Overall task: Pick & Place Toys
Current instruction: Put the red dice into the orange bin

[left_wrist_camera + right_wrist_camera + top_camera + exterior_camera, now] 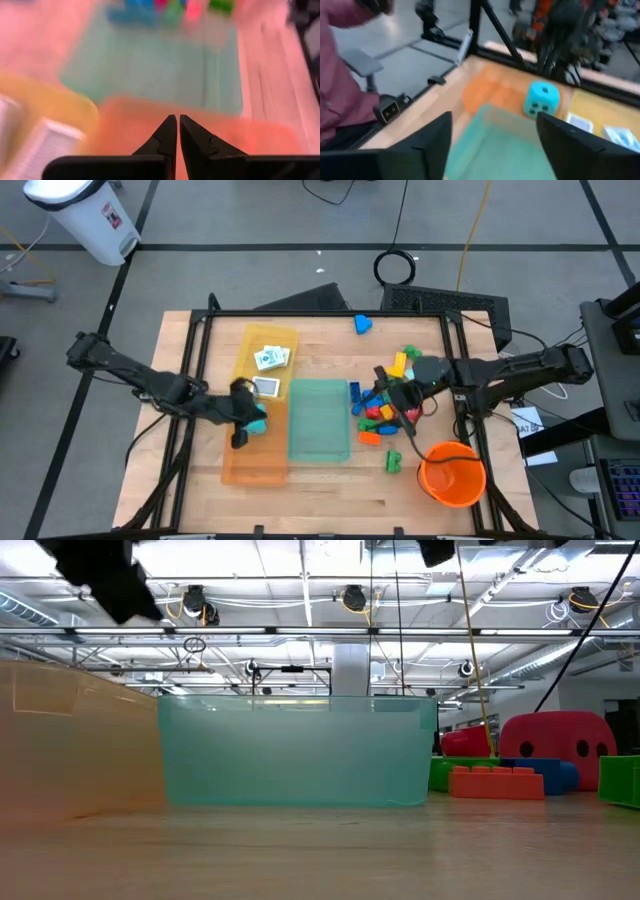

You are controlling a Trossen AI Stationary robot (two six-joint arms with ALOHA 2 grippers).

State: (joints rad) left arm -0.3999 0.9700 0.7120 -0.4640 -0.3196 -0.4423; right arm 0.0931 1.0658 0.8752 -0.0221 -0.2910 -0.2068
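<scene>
Overhead and wrist views of a toy-sorting table. The left gripper [243, 427] hovers over the orange tray [255, 465] near the table's [330, 500] left side, fingers pressed together and empty. A teal die [258, 424] sits just beside it, on or at the orange tray; the overhead view does not settle which. White picture cards [269, 358] lie in the yellow tray [262, 340] toward the far left corner. The teal tray [319, 420] stands empty at the table's middle.

The right gripper [405, 402] hangs above the pile of bricks [375, 412] right of centre, fingers spread with nothing between them. A green brick [393, 462] lies near the orange bucket [452, 475] at the near right corner, and a blue brick [363, 325] at the far edge.

The step in hand appears to be the left arm's pick of the teal die. It is done well by opening the fingers wider than the die, lowering straight down with the fingers astride its sides, and closing only once level with it, so that the die is not knocked away.
</scene>
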